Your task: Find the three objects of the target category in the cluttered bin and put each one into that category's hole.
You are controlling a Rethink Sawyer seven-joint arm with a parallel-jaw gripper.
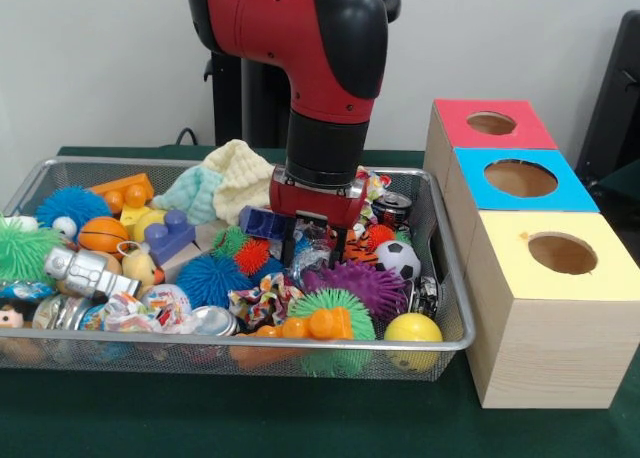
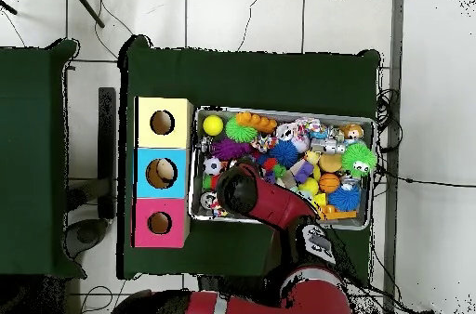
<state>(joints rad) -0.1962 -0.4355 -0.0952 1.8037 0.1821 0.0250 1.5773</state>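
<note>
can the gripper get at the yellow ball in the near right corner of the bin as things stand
Probably yes. The yellow ball lies on top of the clutter with nothing over it, and the gripper is open down in the clutter, right of the bin's middle. The wire bin wall close beside the ball may crowd one finger.

red box top [image 1: 491, 124] | blue box top [image 1: 520, 179] | yellow box top [image 1: 562, 253] | black-and-white football [image 1: 398, 259]

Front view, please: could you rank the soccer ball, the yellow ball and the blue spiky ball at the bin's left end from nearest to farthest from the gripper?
1. Soccer ball: just right of the gripper.
2. Yellow ball: front right corner of the bin.
3. Blue spiky ball: far left end, plainly farthest.
</note>
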